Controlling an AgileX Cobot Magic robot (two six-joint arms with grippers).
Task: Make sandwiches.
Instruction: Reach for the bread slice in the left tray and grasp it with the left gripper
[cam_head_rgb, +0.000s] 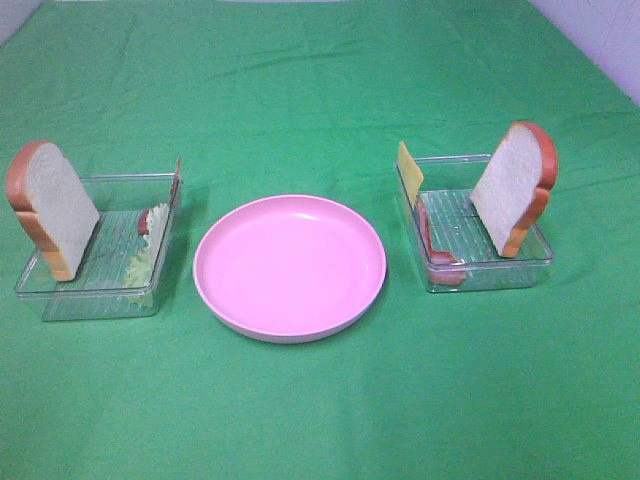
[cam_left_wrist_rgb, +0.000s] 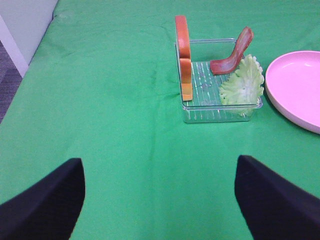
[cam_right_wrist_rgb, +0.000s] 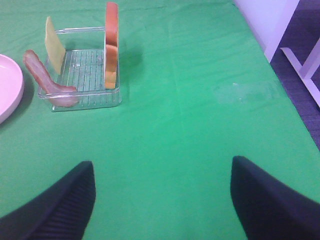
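Observation:
No stacked sandwich is in view; its parts stand apart in two clear trays. The left tray (cam_head_rgb: 95, 300) (cam_left_wrist_rgb: 215, 115) holds an upright bread slice (cam_head_rgb: 55, 205) (cam_left_wrist_rgb: 184, 60), a bacon strip (cam_left_wrist_rgb: 232, 57) and pale lettuce (cam_head_rgb: 145, 258) (cam_left_wrist_rgb: 243, 82). In the right tray (cam_head_rgb: 500, 275) (cam_right_wrist_rgb: 85, 102) stand a bread slice (cam_head_rgb: 515, 185) (cam_right_wrist_rgb: 111, 45), yellow cheese (cam_head_rgb: 409, 172) (cam_right_wrist_rgb: 54, 45) and a bacon strip (cam_head_rgb: 432, 250) (cam_right_wrist_rgb: 42, 77). My left gripper (cam_left_wrist_rgb: 160, 170) and right gripper (cam_right_wrist_rgb: 162, 167) are open and empty, each well short of its tray. Neither shows in the high view.
A round pink plate (cam_head_rgb: 290, 265) (cam_left_wrist_rgb: 295, 85) (cam_right_wrist_rgb: 7, 85) sits empty between the trays on the green cloth. The table's edges and pale floor or wall show at the outer side of each wrist view.

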